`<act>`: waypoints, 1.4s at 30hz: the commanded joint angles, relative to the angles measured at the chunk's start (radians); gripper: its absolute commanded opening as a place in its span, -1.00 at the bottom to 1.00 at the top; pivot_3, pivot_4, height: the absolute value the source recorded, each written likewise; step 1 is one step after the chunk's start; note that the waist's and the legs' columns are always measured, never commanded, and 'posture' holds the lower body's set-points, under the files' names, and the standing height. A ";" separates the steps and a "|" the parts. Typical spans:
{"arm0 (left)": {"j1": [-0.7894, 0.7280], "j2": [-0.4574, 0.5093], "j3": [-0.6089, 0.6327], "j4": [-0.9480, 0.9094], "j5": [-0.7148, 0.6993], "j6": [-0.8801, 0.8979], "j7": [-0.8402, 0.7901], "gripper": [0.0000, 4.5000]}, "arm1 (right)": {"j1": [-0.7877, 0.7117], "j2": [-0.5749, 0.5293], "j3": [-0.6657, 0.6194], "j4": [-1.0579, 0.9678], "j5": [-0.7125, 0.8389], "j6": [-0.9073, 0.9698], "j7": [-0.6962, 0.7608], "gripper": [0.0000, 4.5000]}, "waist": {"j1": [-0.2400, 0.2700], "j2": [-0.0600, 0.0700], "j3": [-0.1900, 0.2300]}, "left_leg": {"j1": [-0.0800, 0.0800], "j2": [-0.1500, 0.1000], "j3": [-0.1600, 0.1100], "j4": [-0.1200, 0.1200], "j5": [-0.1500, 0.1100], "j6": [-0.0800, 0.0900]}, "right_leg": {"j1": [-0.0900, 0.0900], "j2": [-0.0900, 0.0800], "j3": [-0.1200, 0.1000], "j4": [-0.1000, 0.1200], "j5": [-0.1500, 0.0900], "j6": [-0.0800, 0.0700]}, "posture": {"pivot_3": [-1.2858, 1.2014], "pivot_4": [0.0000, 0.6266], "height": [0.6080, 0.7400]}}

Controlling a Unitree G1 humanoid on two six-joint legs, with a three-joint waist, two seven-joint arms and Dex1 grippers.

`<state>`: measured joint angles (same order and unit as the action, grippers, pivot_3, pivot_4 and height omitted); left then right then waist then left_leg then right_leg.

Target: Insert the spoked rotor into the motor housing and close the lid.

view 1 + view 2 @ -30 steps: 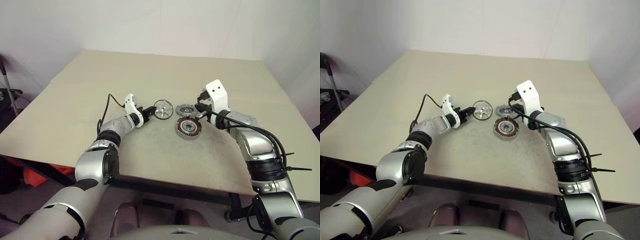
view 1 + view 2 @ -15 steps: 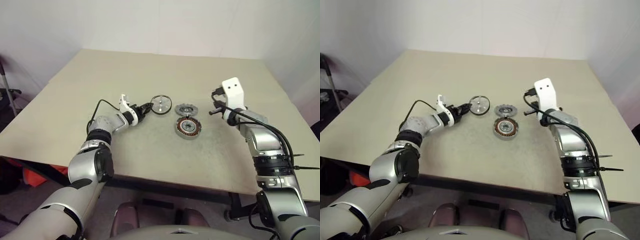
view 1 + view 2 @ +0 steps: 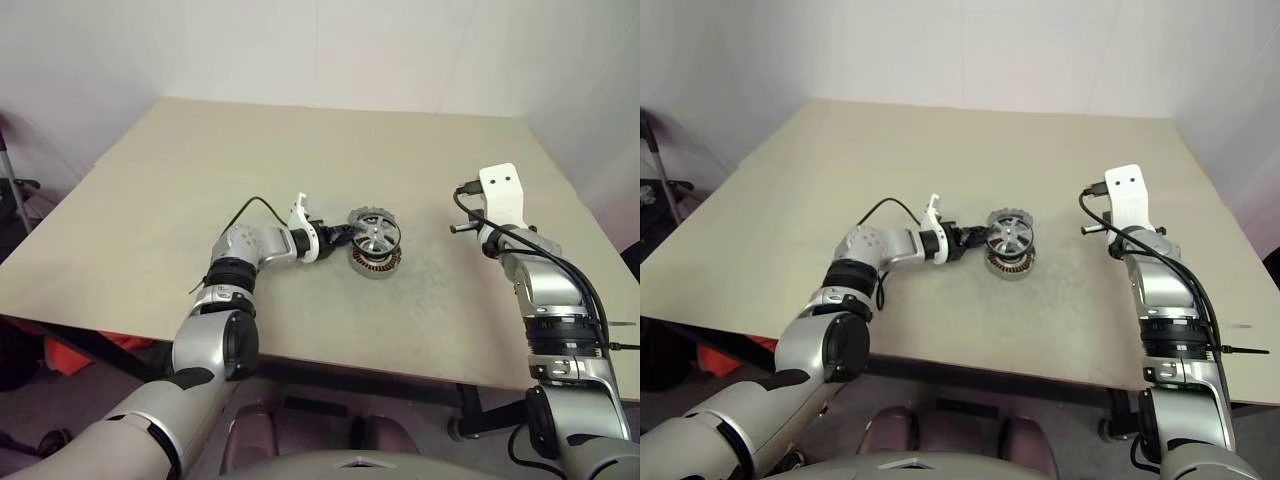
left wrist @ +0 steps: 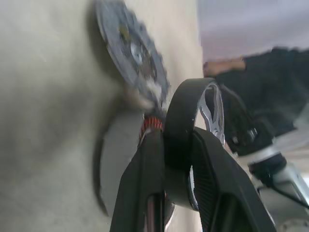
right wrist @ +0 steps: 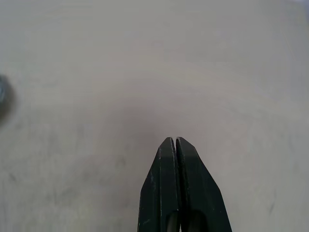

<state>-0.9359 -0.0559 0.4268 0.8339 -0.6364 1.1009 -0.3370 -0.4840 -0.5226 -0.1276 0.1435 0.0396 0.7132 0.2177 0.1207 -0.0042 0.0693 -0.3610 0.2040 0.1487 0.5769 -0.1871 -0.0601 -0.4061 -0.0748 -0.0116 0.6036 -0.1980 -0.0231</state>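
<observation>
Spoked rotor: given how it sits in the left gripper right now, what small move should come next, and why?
Probably tip the spoked rotor flat and lower it onto the motor housing. The left gripper grips it by the rim, on edge, just above the housing, whose copper windings are still uncovered. The lid lies on the table behind, and the right gripper is shut, off to the side.

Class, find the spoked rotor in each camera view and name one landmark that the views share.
Left eye view: spoked rotor, centre, held on edge above the motor housing.
Right eye view: centre, same pose.
Left wrist view: rim clamped in the left gripper.
Right wrist view: bare tabletop.
Shared landmark: the lid.
</observation>
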 commanded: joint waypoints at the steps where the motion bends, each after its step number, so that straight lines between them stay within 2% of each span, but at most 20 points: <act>1: -0.015 -0.002 -0.016 -0.046 -0.009 0.020 0.006 -0.80 | -0.003 -0.003 -0.024 -0.071 -0.002 0.001 -0.013 -1.00 | 0.001 0.000 0.000 | 0.000 0.000 0.000 0.000 0.000 0.000 | 0.000 0.000 0.000 0.000 0.000 0.000 | 0.03 -1.00 1.00; 25: 0.007 -0.001 -0.065 -0.034 0.029 0.004 0.038 -0.80 | -0.004 0.009 -0.026 -0.075 -0.003 0.002 -0.017 -1.00 | 0.002 0.000 0.000 | 0.001 0.000 0.000 0.000 0.000 0.001 | 0.001 0.000 0.000 0.000 0.000 0.000 | 0.03 -1.00 1.00; 36: -0.006 -0.001 -0.078 -0.066 0.021 -0.020 0.000 -0.80 | -0.004 0.011 -0.022 -0.075 -0.004 -0.004 -0.014 -1.00 | 0.003 0.000 0.000 | 0.001 0.000 0.000 0.001 0.000 0.001 | 0.001 0.000 0.000 0.001 0.000 0.000 | 0.03 -1.00 1.00; 41: -0.010 -0.005 -0.073 -0.060 0.022 -0.021 0.023 -0.05 | -0.006 0.013 -0.021 -0.076 -0.005 -0.007 -0.015 -1.00 | 0.003 0.000 0.000 | 0.001 0.000 0.000 0.001 0.000 0.001 | 0.001 0.000 0.000 0.001 0.000 0.000 | 0.03 -1.00 1.00; 42: -0.010 -0.004 -0.071 -0.058 0.022 -0.022 0.025 -0.05 | -0.006 0.013 -0.020 -0.076 -0.005 -0.008 -0.015 -1.00 | 0.002 0.001 0.000 | 0.001 0.000 0.000 0.001 0.001 0.001 | 0.001 0.000 0.000 0.001 0.000 0.000 | 0.03 -1.00 1.00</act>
<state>-0.9355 -0.0636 0.3526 0.7826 -0.6174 1.0883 -0.3250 -0.4618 -0.5062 -0.1363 0.1036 0.0397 0.7255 0.2112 0.1231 -0.0037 0.0690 -0.3603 0.2038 0.1487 0.5774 -0.1866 -0.0589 -0.4052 -0.0751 -0.0117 0.6044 -0.1980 -0.0231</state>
